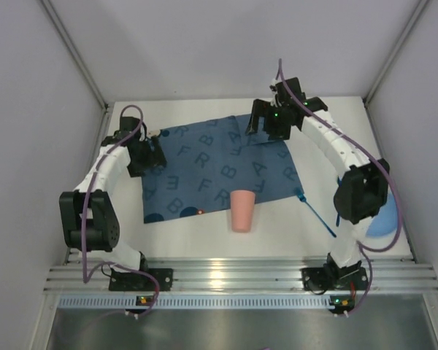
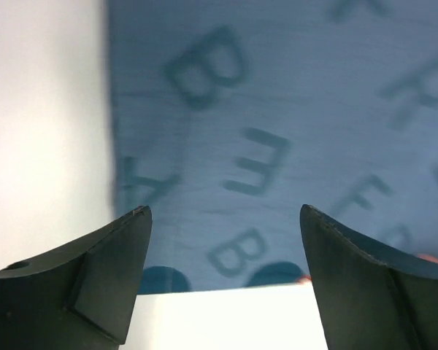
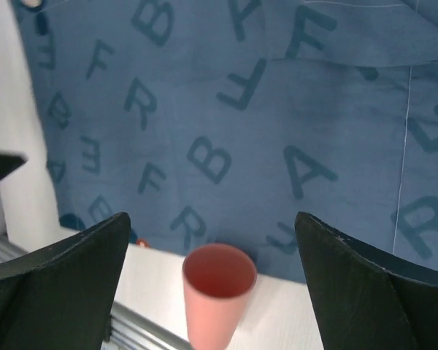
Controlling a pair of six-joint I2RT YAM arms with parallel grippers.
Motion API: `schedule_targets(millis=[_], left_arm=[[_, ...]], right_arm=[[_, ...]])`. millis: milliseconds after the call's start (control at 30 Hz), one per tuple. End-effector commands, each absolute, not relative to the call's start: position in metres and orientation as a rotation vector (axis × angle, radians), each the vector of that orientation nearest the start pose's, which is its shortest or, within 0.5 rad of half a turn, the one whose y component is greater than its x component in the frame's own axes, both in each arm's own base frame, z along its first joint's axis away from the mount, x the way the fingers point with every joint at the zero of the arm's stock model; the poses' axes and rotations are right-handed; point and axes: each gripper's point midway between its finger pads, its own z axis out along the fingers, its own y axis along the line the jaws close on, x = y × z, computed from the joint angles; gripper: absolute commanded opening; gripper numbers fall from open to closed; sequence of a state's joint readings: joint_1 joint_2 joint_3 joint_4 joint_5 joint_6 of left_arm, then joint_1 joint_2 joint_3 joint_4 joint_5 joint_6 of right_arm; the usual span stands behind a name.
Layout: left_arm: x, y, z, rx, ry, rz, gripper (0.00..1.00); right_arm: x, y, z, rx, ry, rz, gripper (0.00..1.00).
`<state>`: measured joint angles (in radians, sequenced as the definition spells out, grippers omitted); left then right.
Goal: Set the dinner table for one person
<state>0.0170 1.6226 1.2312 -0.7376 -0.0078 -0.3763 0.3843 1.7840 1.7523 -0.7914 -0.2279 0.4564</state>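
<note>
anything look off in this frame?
Yes. The pink cup appears tipped on its side at the near edge of the placemat, mouth facing the far side. The placemat lies rotated on the dinner table, and its far right corner is folded over.

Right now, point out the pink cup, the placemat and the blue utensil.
pink cup (image 1: 242,211): top external view, on its side wall.
placemat (image 1: 204,168): top external view, on its lettered middle.
blue utensil (image 1: 317,213): top external view, on its thin handle.
</note>
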Motion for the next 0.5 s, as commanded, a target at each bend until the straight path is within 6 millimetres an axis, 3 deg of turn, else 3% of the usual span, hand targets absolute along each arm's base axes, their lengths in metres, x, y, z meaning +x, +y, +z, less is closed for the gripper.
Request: schedule_targets(millis=[0,67,133,167,233,467], left_arm=[[0.358,-0.072,0.140,-0.402,2.567,-0.462,0.86],[0.341,-0.099,0.124,-0.347,2.617,-0.548,0.77],[0.325,-0.114,0.104,-0.305,2.658,-0.583,0.56],[0.317,-0.124,0.098,-0.281,2.681,-0.596,0.51],[0.303,-0.132,0.081,-0.272,2.716,-0.628,0.35],[0.279,-0.133,0.046,-0.282,2.819,-0.620,0.22]], right_arm=[[0.441,0.217,0.171,0.138,2.581,0.602,0.95],[0.458,0.212,0.153,0.211,2.612,0.636,0.95],[0.476,0.212,0.129,0.269,2.646,0.662,0.94],[0.482,0.212,0.110,0.292,2.673,0.656,0.94],[0.500,0.218,0.113,0.302,2.634,0.708,0.94],[0.533,0.224,0.077,0.452,2.596,0.812,0.94]])
